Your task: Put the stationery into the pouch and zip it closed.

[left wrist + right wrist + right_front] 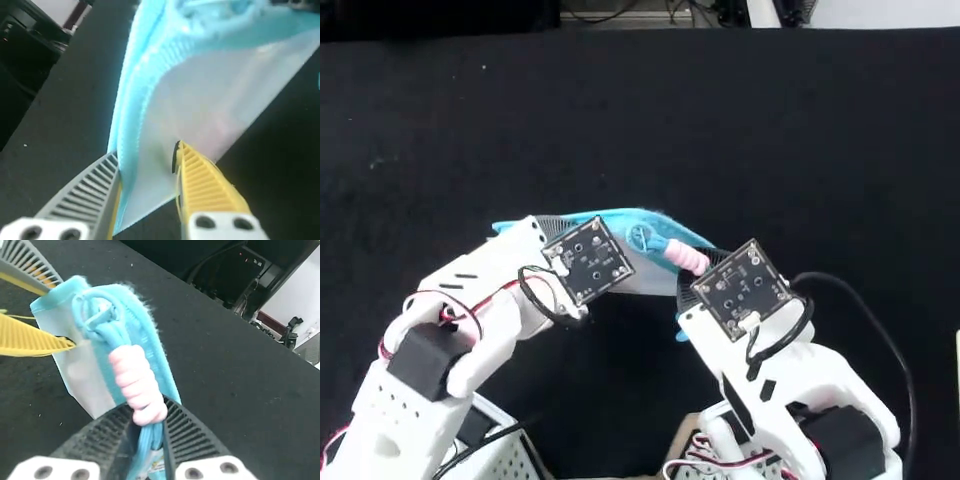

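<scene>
Evidently zipping is in hand: between the 2 arms, the left gripper [145,156] is still part open around the pouch's [620,222] end, the right gripper [148,410] clamps its pink zip pull [137,385], next needing a steady draw.

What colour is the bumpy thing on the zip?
The bumpy spiral charm is pale pink; right wrist view.

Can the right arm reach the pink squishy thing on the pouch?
Yes, it seems so: the right gripper is shut around the pink pull, with its blue cord in between.
</scene>
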You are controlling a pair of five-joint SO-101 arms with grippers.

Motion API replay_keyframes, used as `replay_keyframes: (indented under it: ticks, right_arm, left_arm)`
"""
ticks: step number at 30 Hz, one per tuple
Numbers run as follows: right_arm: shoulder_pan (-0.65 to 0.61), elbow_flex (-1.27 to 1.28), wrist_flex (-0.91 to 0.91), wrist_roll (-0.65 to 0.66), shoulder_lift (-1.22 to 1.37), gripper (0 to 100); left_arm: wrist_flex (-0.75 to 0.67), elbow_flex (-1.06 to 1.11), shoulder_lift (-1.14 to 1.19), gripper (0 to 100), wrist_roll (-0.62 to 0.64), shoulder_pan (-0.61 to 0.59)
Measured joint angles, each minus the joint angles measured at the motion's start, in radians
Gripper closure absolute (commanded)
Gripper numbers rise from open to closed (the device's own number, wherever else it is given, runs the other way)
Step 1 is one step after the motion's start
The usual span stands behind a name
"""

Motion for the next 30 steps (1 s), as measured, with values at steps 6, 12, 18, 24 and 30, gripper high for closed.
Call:
replay_keyframes:
  ticks: [6,12,18,24,30]
  right_arm:
    - [0.0,0.0,-0.002,0.0,0.0,98.7]
    - [0.003,0.0,-0.002,0.0,0.0,98.7]
    - [0.169,0.012,-0.002,0.0,0.002,98.6]
    - [0.176,0.018,0.052,0.0,0.002,89.7]
    - [-0.02,-0.066,0.21,0.018,0.002,82.1]
  left_arm:
    - [0.08,-0.034,0.008,97,-0.003,0.009]
    - [0.083,-0.031,0.008,97,0.031,0.017]
    - [0.075,-0.034,0.008,97,0.038,0.021]
    - [0.074,-0.02,0.011,97,0.046,0.055]
    - [0.074,-0.018,0.011,97,0.054,0.055]
